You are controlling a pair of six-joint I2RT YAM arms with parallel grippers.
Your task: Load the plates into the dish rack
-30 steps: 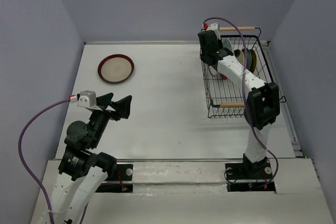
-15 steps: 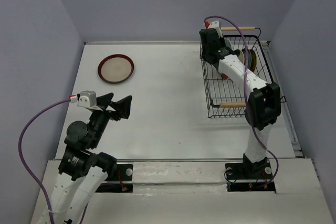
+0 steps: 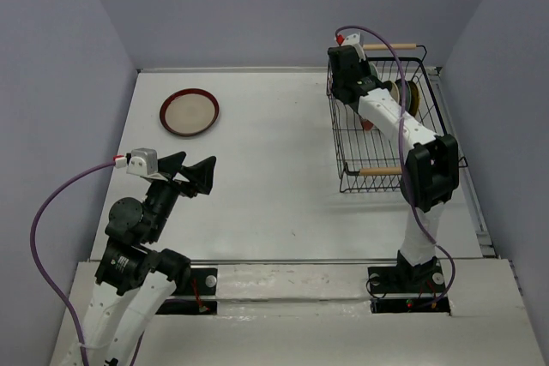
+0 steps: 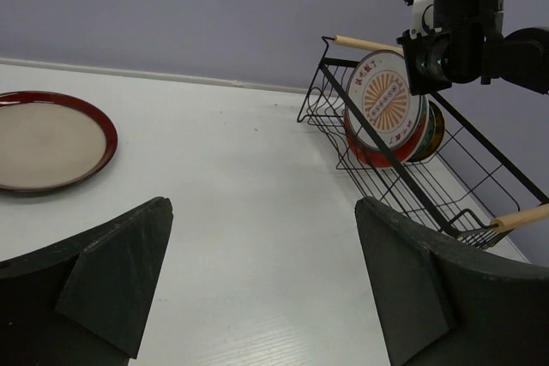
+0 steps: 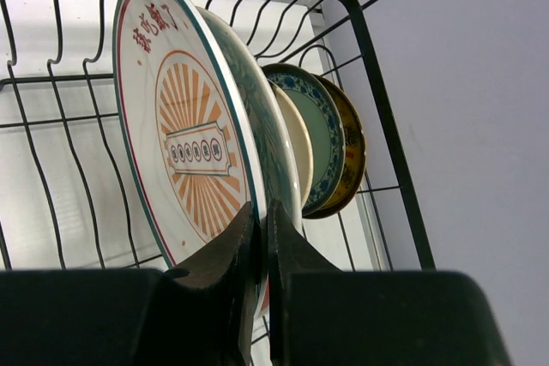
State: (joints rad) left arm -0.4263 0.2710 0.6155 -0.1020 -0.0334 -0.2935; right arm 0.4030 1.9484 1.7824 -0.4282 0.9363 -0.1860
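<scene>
Pinching rim of orange-patterned plate (image 5: 184, 152), right gripper (image 5: 262, 216); left gripper (image 4: 263, 205) agape; plates behind (image 5: 330, 147) half hidden.

Left arm (image 3: 129, 216): folded close over its base at the near left, forearm raised, wrist levelled and aimed toward the far right. Left gripper (image 3: 190, 171): spread wide, the two dark fingers (image 4: 111, 272) well apart, tips clear of any contact. Right arm (image 3: 390, 117): extended away from its base, lower link upright, forearm reaching to the far left, wrist pitched downward. Right gripper (image 5: 262, 210): drawn together, flat inner faces parallel, only a thin slit between them from tip to root.
</scene>
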